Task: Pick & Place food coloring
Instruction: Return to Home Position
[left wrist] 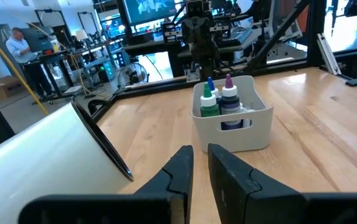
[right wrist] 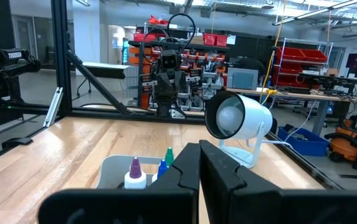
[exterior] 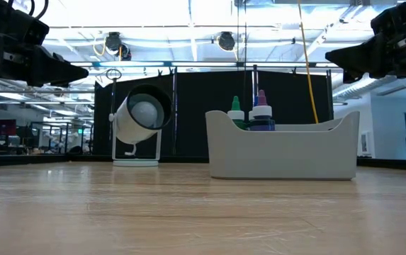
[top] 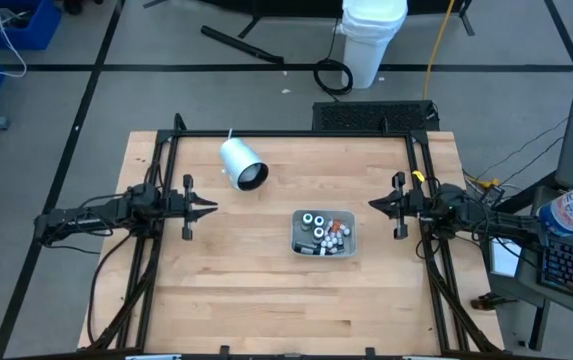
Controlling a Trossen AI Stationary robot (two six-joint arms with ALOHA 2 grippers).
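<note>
Bare wooden tabletop (exterior: 188,212) fills the foreground, pale planks edged by a black frame. A grey tray (exterior: 280,154) sits near the middle, slightly toward the right arm. The food coloring bottles (top: 321,233) are packed inside it, and in the low view a green tip and a purple tip rise above the rim. A white cylinder (top: 242,164) rests tilted on a small stand, well apart from the tray, toward the far left. The left gripper (top: 213,208) and right gripper (top: 372,204) hover above opposite table edges, each with fingers drawn nearly together and holding nothing. A black curtain (exterior: 188,106) stands behind the table. A white bucket (top: 373,40) sits on the taped grey floor, and a person (left wrist: 19,43) stands at a far workbench.
</note>
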